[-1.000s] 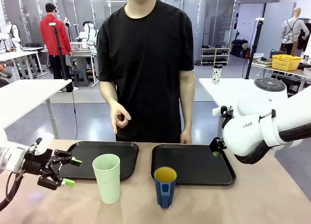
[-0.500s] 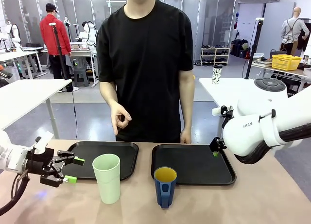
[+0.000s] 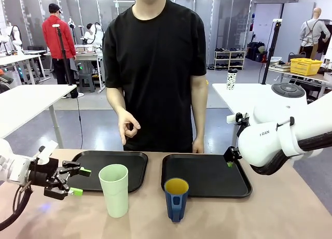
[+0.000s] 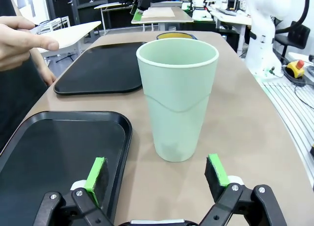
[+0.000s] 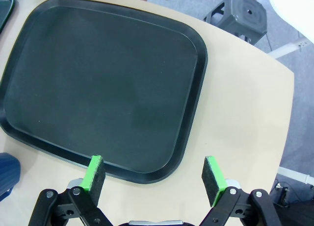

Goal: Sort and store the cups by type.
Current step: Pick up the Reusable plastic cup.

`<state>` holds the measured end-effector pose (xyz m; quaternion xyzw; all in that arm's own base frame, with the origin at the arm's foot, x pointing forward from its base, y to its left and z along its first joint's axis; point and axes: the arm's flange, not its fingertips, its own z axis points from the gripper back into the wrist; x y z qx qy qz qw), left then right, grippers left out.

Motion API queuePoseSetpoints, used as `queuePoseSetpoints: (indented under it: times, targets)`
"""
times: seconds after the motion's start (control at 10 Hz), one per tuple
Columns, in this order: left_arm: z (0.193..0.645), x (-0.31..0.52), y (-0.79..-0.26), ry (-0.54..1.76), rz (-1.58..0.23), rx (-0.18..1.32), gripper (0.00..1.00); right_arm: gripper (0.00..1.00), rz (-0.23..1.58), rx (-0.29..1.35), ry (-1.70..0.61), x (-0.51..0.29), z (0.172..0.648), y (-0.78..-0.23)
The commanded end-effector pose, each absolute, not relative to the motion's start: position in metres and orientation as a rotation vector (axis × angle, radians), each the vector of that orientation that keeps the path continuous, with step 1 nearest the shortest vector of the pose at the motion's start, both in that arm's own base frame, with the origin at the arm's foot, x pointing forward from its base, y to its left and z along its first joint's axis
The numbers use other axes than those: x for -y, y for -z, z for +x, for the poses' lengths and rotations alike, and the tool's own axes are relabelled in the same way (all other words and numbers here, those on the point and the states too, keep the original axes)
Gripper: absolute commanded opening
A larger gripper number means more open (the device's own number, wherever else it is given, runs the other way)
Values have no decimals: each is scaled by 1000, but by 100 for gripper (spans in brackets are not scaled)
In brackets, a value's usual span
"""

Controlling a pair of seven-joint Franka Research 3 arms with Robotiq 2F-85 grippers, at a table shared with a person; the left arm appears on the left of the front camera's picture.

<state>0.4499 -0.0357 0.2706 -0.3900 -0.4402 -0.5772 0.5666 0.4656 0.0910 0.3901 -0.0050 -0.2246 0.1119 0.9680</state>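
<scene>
Left gripper [image 3: 80, 181] edged nearer tumbler [image 3: 113, 190]; mug [image 4: 175, 35] apparently half-hidden behind.

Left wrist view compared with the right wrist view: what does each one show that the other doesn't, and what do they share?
Left wrist view, not the right: the tumbler standing upright just beyond the open left pincer, and the person's hand at the far side. Right wrist view, not the left: the open right pincer and a grey stool on the floor. Both: the right tray, bare, part of the mug, and the table.
</scene>
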Motion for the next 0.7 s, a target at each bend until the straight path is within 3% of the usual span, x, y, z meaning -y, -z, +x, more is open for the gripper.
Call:
queuePoseSetpoints:
  times: [0.0,0.6]
  targets:
    - [454,41,-262,1374,-934,1025,100,100,-11,458,-236,-91,464,-391]
    - [463,70,-235,1407,-1044,1074,100,100,-11,458,-236,-91,464,-391]
